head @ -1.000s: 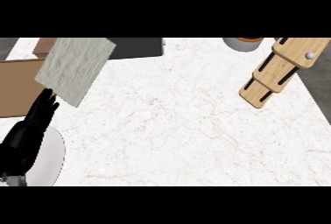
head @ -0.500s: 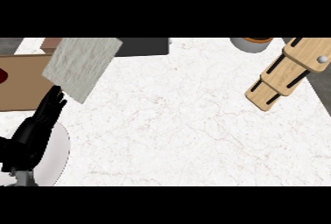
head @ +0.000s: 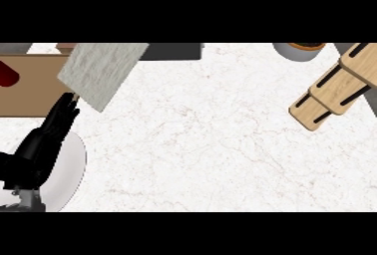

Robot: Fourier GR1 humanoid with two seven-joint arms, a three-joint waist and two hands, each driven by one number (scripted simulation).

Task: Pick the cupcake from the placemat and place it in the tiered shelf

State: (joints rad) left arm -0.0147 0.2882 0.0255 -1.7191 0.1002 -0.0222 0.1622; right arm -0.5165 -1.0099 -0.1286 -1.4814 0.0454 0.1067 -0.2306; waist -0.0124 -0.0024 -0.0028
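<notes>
the left hand (head: 46, 142) shows at the view's left, over the counter (head: 213, 149), its dark fingers straight and close together, pointing up and a little right toward the near corner of the grey mat (head: 99, 72); it holds nothing, and the straight fingers read as a hand kept out of the way or resting rather than one shaped for a grasp. under and beside it lies a pale round plate (head: 72, 167), part hidden by the hand and cut by the view's left edge. the mat lies tilted, one end over a brown board (head: 29, 92) at the far left, and a red thing (head: 7, 74) shows at that board's left edge, too cropped to name. the cupcake cannot be made out anywhere: the mat's visible top is bare, so the cupcake either sits out of view or is hidden, and i cannot tell which. the tiered shelf stands angled at the far right, with a grey bowl (head: 298, 50) just beyond it at the top edge and a dark slab (head: 173, 51) past the mat. the right hand shows nowhere, so its fingers cannot be judged. by my reading the pick is not yet begun, since nothing is held and the target is unseen.
</notes>
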